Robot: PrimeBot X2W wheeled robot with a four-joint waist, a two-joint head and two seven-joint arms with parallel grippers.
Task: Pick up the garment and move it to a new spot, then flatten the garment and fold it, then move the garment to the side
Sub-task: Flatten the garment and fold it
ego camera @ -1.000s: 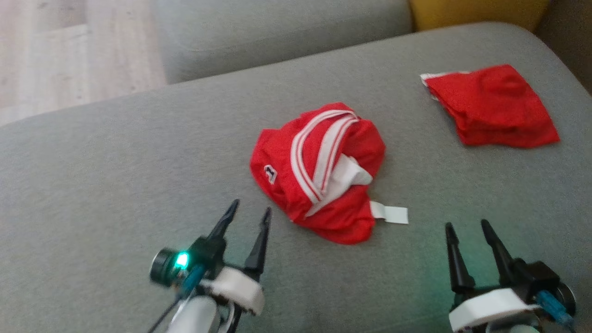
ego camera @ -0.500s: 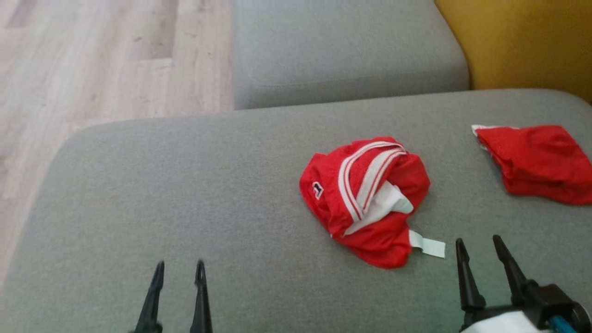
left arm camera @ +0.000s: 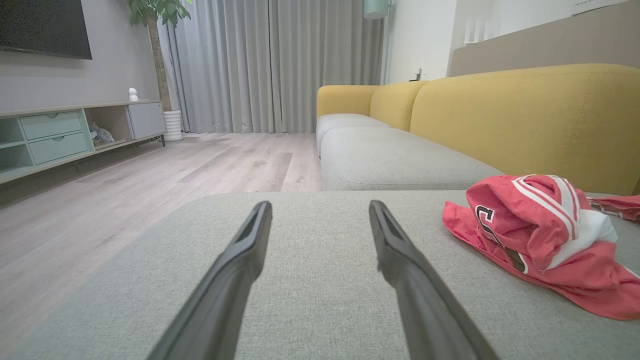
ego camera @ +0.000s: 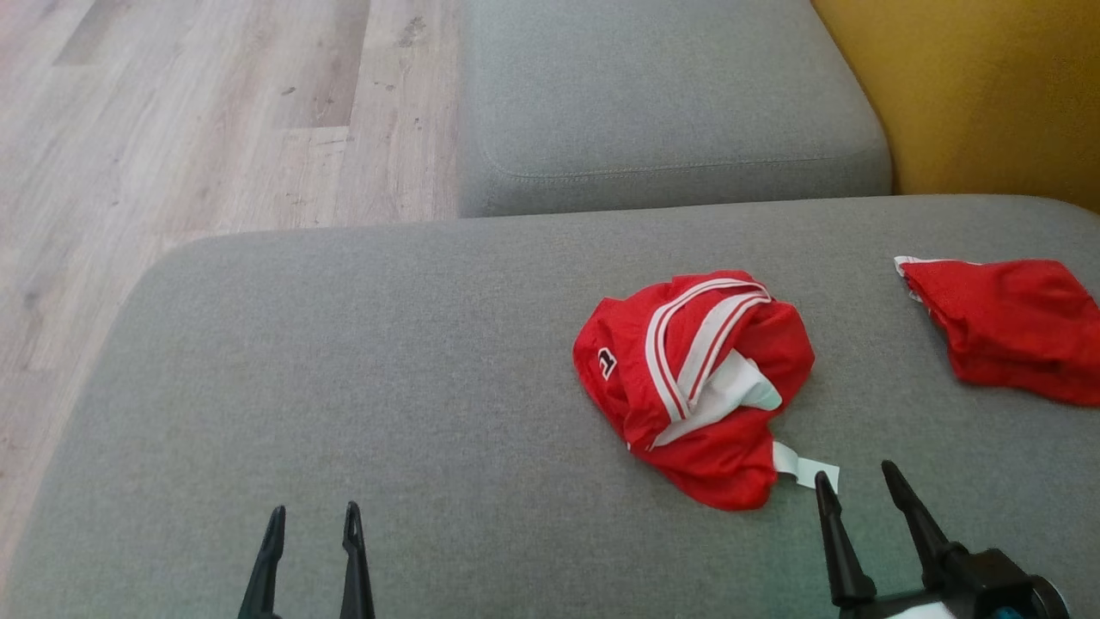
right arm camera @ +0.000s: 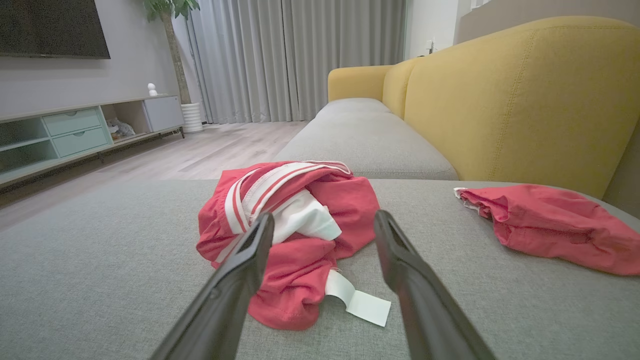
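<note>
Crumpled red garment (ego camera: 696, 387) is lying mid-cushion on the grey sofa seat (ego camera: 344, 387), its white label (ego camera: 808, 468) trailing toward the right pincer (ego camera: 856, 471), which is hovering just short, fingers apart. Left pincer (ego camera: 314, 509) is hovering well left, also apart. Second red cloth (ego camera: 1005, 331) is sitting far right, below the yellow backrest (ego camera: 971, 94).

Cushion (ego camera: 344, 387) surface from 7 to 11 o'clock of the crumpled garment (ego camera: 696, 387): bare, free passage. At 3 o'clock: second red garment (ego camera: 1005, 331), well apart, open strip between. At 1 o'clock: yellow backrest (ego camera: 971, 86) closes that side. At 5 o'clock: white tag (ego camera: 808, 468) lies flat on the fabric.
</note>
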